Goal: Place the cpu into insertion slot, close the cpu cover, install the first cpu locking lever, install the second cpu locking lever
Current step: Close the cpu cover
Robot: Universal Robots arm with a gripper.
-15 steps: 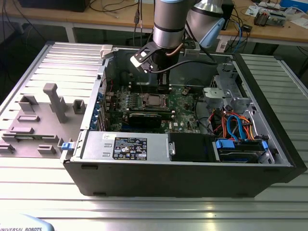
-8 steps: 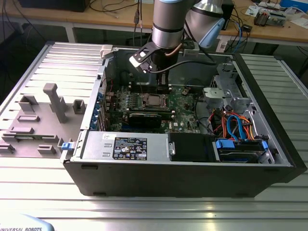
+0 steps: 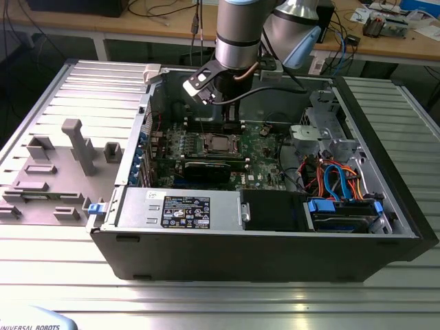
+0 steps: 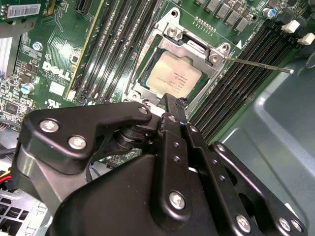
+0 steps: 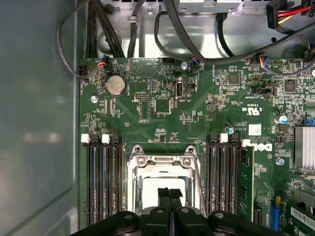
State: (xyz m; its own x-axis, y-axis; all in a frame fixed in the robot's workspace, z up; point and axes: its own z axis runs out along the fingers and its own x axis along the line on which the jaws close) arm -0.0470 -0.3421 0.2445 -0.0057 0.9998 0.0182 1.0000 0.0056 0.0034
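- Arm (image 3: pixel 237 34): reaches down from above into an open computer case (image 3: pixel 261 254), which lies on its side on a ribbed metal table (image 3: pixel 206 295).
- Gripper (image 5: pixel 170 192): black linkage type, with both fingers pressed together side by side (narrow, nothing between them). The tips hang directly over the socket area, at the edge of the chip.
- Cpu (image 4: pixel 174 78): a dull silver square seated flat in the insertion slot (image 4: pixel 165 29), on the green motherboard (image 5: pixel 197 113). In the first wrist view the fingertips partly hide it.
- Cpu cover (image 4: pixel 146 66): a silver frame plate that appears to lie down around the chip, with the chip's top showing through the cut-out.
- Locking lever (image 4: pixel 258 65): a thin metal rod that stands raised from one corner of the socket, and in the second wrist view only seems to reach across the neighbouring memory slots (image 4: pixel 236 73) toward the grey case wall.
- Memory slots: long black rows flanking the socket on both sides.
- Coin cell (image 5: pixel 116 85): a round silver cell on the board, well apart from the socket.
- Cables (image 3: pixel 337 179): blue and orange, bundled at the exterior view's right inside the case.
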